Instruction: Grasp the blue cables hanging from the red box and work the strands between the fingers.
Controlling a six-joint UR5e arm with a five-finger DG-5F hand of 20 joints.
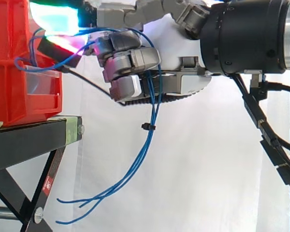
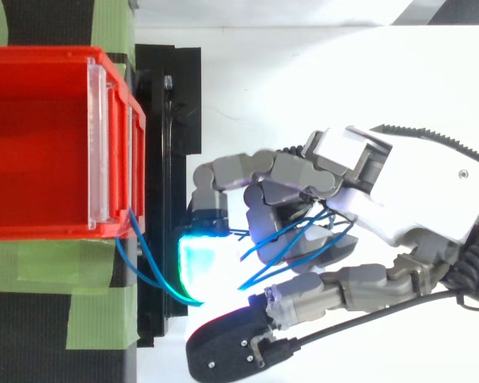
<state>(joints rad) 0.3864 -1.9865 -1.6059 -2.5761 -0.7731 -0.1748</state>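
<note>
Thin blue cables (image 1: 147, 140) run from the front of the red box (image 1: 19, 67) and loop through my hand (image 1: 135, 63), then hang down with loose ends near the bottom. A small black tie (image 1: 148, 126) binds the strands below the hand. In the top view the blue cables (image 2: 291, 235) pass between the curled fingers of the hand (image 2: 415, 207), just right of the red box (image 2: 40, 144). The fingers are curled round the strands. One fingertip (image 2: 203, 263) glows cyan beside the box front.
The red box sits on a black stand (image 1: 34, 137) with green tape (image 2: 64, 295) on its top. A white curtain hangs behind. The arm enters from the right. Open space lies below the hand, where the cable ends dangle.
</note>
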